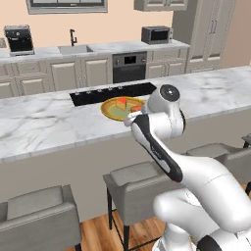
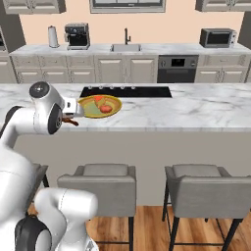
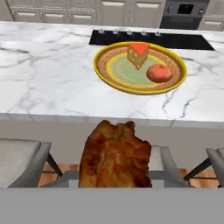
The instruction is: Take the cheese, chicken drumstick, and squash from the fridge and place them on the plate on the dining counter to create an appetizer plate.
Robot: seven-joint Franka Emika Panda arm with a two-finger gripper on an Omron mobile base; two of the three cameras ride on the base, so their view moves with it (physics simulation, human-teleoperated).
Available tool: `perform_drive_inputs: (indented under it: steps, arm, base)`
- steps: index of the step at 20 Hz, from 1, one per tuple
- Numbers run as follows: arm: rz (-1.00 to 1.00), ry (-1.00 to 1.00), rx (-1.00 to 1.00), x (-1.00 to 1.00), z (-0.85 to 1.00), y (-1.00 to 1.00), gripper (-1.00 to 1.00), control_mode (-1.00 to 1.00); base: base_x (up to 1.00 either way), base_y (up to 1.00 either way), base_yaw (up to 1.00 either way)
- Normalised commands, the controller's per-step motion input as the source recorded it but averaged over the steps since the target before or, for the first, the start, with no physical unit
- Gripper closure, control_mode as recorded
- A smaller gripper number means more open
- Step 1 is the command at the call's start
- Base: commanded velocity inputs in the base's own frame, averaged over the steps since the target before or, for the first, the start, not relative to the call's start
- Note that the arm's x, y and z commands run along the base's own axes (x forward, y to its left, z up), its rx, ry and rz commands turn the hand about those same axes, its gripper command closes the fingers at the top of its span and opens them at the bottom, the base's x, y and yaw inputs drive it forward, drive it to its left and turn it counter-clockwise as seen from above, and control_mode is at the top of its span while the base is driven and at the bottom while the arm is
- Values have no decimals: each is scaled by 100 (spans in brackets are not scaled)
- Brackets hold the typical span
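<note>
A browned chicken drumstick [image 3: 114,155] fills the bottom of the hand view, and my gripper [image 2: 73,116] is shut on it, its fingertips hidden behind the meat. It hangs just short of the dining counter's [image 3: 43,78] front edge, above the level of the top. Farther in on the counter lies the golden plate [image 3: 103,74], with the cheese [image 3: 137,54] wedge upright at its back and the round red-orange squash [image 3: 159,73] to the right of it. From the right base, the drumstick [image 2: 70,121] shows as a dark bit left of the plate [image 2: 86,105]. My arm covers the near rim of the plate [image 1: 110,110]. The fridge is out of view.
A black cooktop [image 2: 125,91] is set into the dining counter right behind the plate. Grey stools [image 2: 98,181] stand along the counter's front, below my hand. The back counter carries a sink [image 2: 126,47], an oven [image 2: 177,68], a microwave [image 2: 217,37] and a coffee machine [image 2: 77,36].
</note>
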Motion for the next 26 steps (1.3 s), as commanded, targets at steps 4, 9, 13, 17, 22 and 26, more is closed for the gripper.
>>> perform_drive_inputs:
  steps: [4,9,13,17,22,26]
  arm:
    - [7,1,0,91,7,3,100,-100]
    - [2,2,-3,100,-1,15,100,-100]
    - [0,11,-7,81,-13,31,100,-100]
    - [0,9,-9,59,-34,13,100,-100]
    - [0,2,-6,49,-33,1,100,-100]
    - [0,2,-3,38,-38,0,100,-100]
  base:
    - [0,0,0]
    - [0,0,0]
    - [0,0,0]
    - [0,0,0]
    - [0,0,0]
    - [0,0,0]
